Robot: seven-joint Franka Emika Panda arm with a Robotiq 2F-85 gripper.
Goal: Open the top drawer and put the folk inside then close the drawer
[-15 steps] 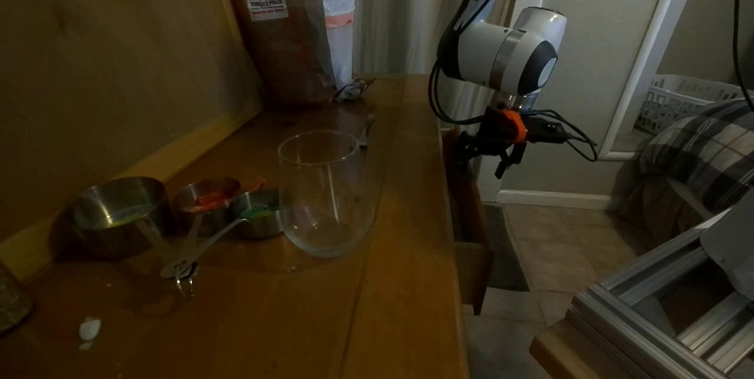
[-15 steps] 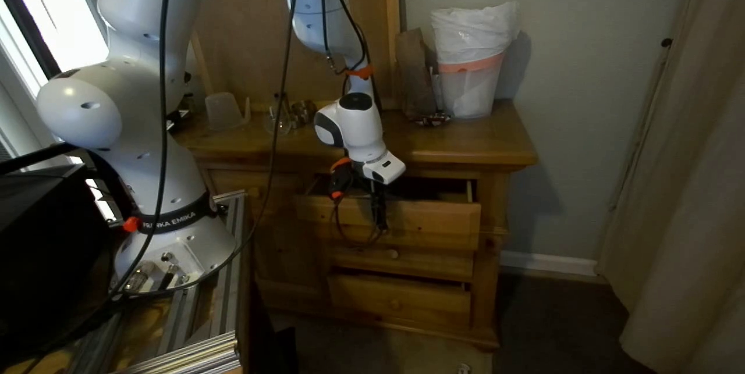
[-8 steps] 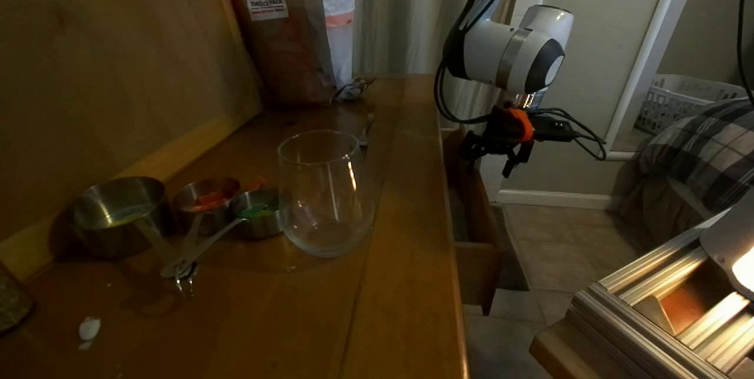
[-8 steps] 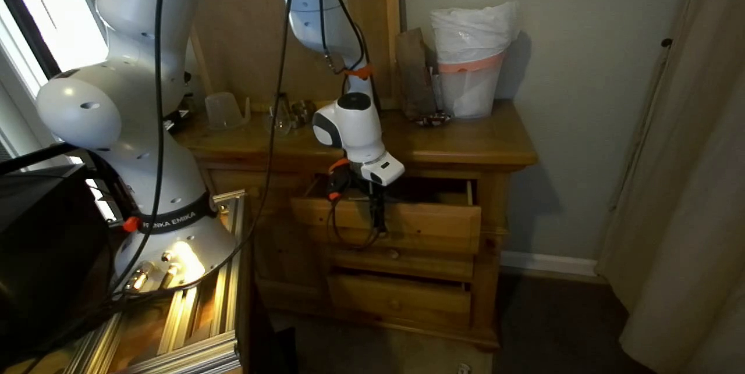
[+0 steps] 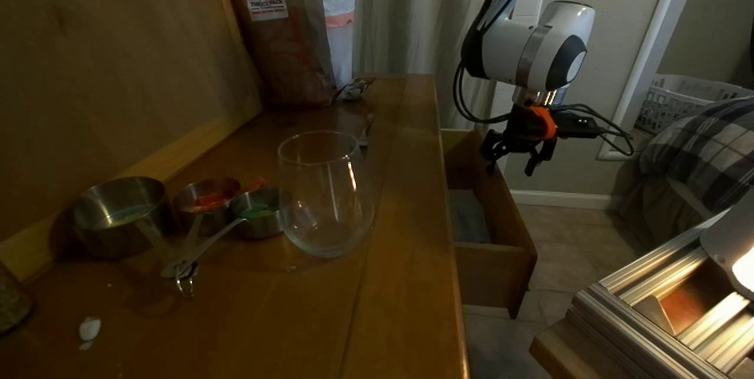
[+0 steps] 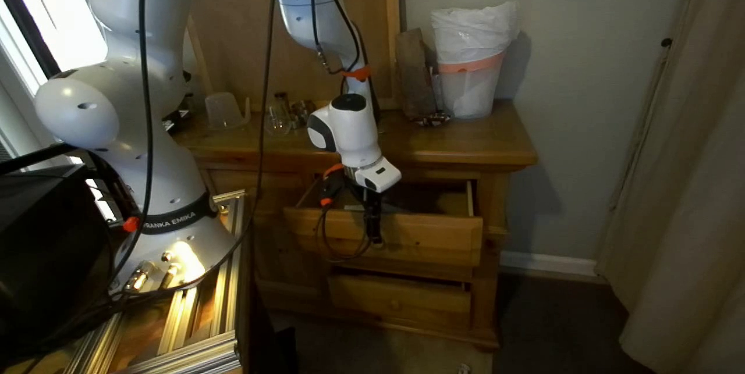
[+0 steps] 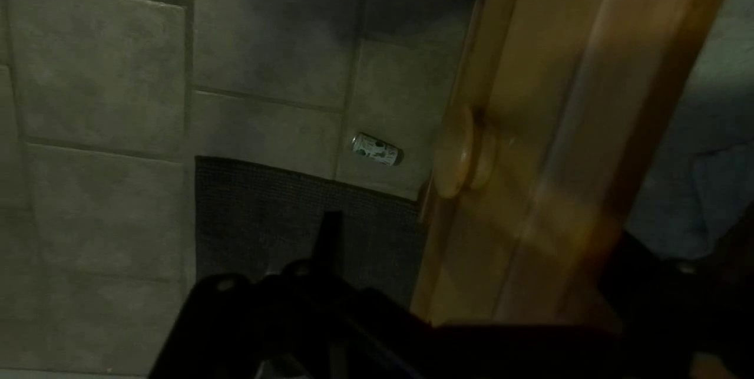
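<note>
Opening looks well along; loading and closing remain.
The black two-fingered end effector [image 5: 510, 170] stands wide, clasping nothing, straddling the front of the pulled-out brown wooden top drawer [image 6: 430, 237], contact unclear. Beyond, on the brown wooden surface [image 5: 409, 308], lies what is probably the slim metal fork [image 5: 366, 130], not yet fetched.

Lighting is dim throughout; the wrist view is darkest. In an exterior view, the window [image 6: 58, 19] clips to white, and warm glare falls on the robot base [image 6: 186, 255] and the aluminium frame [image 6: 186, 353]. The waste bin [image 6: 468, 80] casts a soft shadow on the wall [image 6: 588, 89]. In an exterior view, the stemless glass [image 5: 325, 196] on the table [image 5: 412, 284] shows narrow highlights. In the wrist view, the tool [image 7: 480, 228] is a soft-edged, near-black silhouette; shadow darkens some floor tiles [image 7: 271, 61].
</note>
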